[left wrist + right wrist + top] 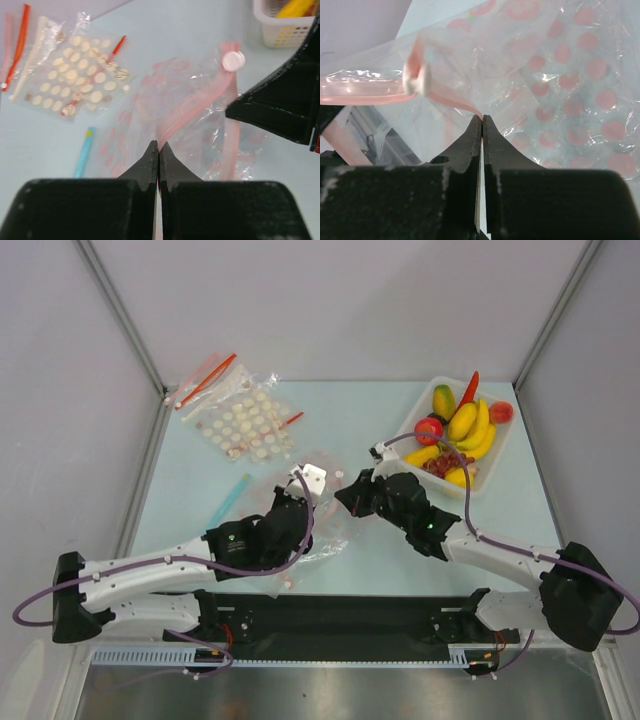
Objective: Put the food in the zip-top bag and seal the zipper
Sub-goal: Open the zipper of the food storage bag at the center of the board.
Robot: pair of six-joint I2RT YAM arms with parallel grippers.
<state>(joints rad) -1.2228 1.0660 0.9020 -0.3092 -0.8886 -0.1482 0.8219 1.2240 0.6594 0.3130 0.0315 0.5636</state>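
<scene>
The zip-top bag [326,528] hangs crinkled between my two grippers at mid-table, and nothing shows inside it. Its pink zipper [196,106] runs from my left gripper [159,145] up to a white slider [233,60]. That gripper [303,498] is shut on the strip. My right gripper [482,119] is shut on the zipper [451,100] too, just past the slider [418,80]; it [348,500] faces the left one closely. The food sits in a white basket [492,476] at back right: bananas [470,425], apple [429,430], chili [470,388], grapes [447,462], mango [444,400], peach [501,412].
The held bag is clear and pink-dotted. White-dotted bags with red strips [240,422] lie at back left. A light-blue stick [230,498] rests left of my left gripper. Grey walls close in the table on three sides.
</scene>
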